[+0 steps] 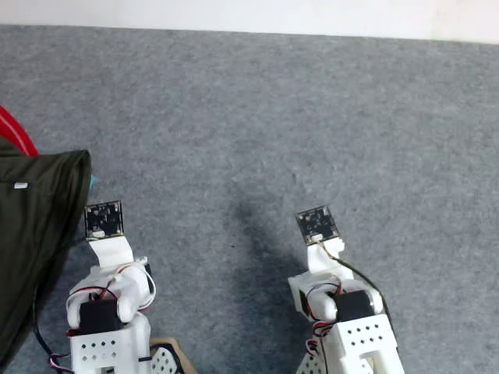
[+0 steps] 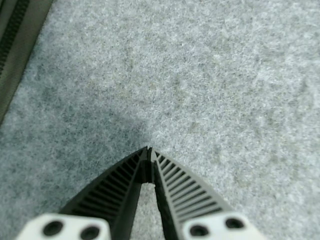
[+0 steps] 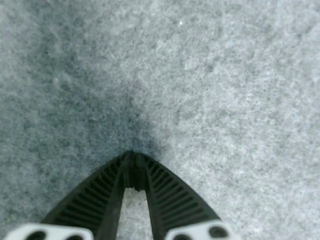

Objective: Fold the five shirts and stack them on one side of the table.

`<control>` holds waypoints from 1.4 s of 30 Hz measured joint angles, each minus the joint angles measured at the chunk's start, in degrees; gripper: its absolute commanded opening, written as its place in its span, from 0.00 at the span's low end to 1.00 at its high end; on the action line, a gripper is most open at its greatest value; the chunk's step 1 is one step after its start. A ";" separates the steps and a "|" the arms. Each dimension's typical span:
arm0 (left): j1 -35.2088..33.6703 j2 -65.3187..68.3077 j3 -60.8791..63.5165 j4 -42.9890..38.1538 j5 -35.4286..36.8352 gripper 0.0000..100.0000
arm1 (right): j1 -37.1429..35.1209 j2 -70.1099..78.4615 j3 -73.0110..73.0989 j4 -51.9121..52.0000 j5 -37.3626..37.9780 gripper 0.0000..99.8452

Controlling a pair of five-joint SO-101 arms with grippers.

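The left gripper [image 2: 149,152] pointed down at the grey felt table [image 1: 312,117], jaws pressed together with nothing between them; the right gripper [image 3: 134,157] was likewise closed on nothing over bare felt; a dark shirt [image 1: 35,226] lay bunched at the table's left edge, just beside the left arm [image 1: 105,304], one border crossing the corner of the left wrist view; a red curved object [image 1: 17,128] showed beyond it; wide felt stretched ahead of both arms to the far edge.

dark garment [image 1: 35,234] cropped by edge, red arc [image 1: 19,131] likewise
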 measured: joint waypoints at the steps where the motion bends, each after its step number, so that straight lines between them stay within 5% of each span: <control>1: 0.00 0.00 0.00 0.00 0.00 0.01 | 0.00 0.00 0.00 0.00 0.00 0.01; 42: 0.70 0.00 0.00 0.00 0.00 0.01 | -0.88 0.00 0.00 0.00 0.00 0.01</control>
